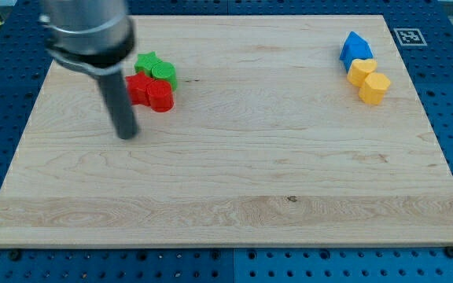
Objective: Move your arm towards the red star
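Note:
My tip [126, 134] rests on the wooden board [234, 181] at the view's left. The red star [138, 87] lies just up and right of the tip, a short gap away, partly behind the rod. A red cylinder [160, 97] touches the star on its right. A green star [147, 63] and a green cylinder [164, 74] sit right above the red pair, touching them.
A blue block [355, 47], a yellow block [361, 71] and a yellow hexagon [373, 87] stand clustered at the view's top right. A fiducial marker [409, 36] lies beyond the board's top right corner. Blue pegboard surrounds the board.

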